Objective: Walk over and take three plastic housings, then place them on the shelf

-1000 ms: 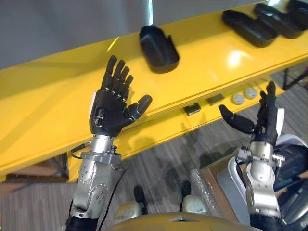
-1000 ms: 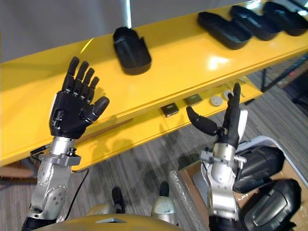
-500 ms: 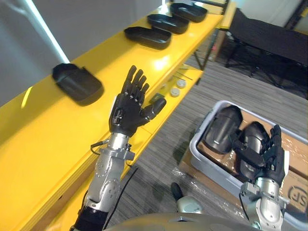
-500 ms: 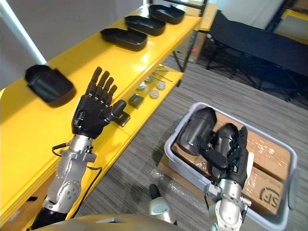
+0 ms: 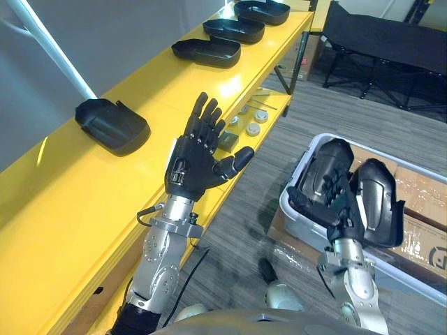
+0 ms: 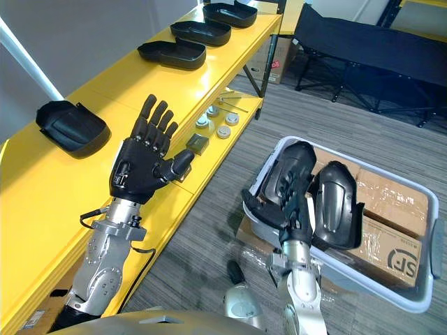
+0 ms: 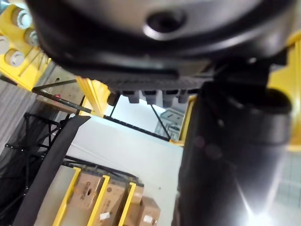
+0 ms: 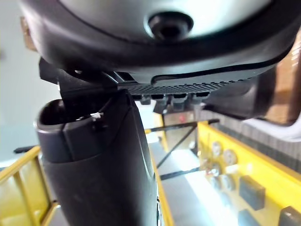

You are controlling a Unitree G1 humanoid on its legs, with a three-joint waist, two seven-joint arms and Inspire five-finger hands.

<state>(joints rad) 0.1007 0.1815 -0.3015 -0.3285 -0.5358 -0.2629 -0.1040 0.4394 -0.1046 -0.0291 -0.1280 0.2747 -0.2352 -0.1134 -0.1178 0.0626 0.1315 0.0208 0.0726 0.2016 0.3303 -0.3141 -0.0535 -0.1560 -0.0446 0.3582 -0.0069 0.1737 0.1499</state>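
Several black plastic housings lie on the yellow shelf (image 5: 63, 202): one near housing (image 5: 112, 125) at the left and three more (image 5: 207, 51) in a row farther along. Two more housings (image 6: 335, 204) lie in a grey tote (image 6: 391, 293) on the floor at the right. My left hand (image 5: 197, 159) is raised over the shelf's front edge, fingers straight and spread, holding nothing. My right hand (image 6: 289, 202) is up in front of the tote's housings, fingers straight, empty.
A lower yellow ledge (image 6: 223, 139) carries small round discs (image 6: 213, 124) and a dark square part (image 6: 198, 144). Cardboard boxes (image 6: 391, 244) sit inside the tote. A black folding cot (image 6: 370, 49) stands at the back right on the striped grey floor.
The view has swung right and steadied, bringing the tote closer. My right hand has lowered in front of the tote's housings. The left hand stays raised and spread.
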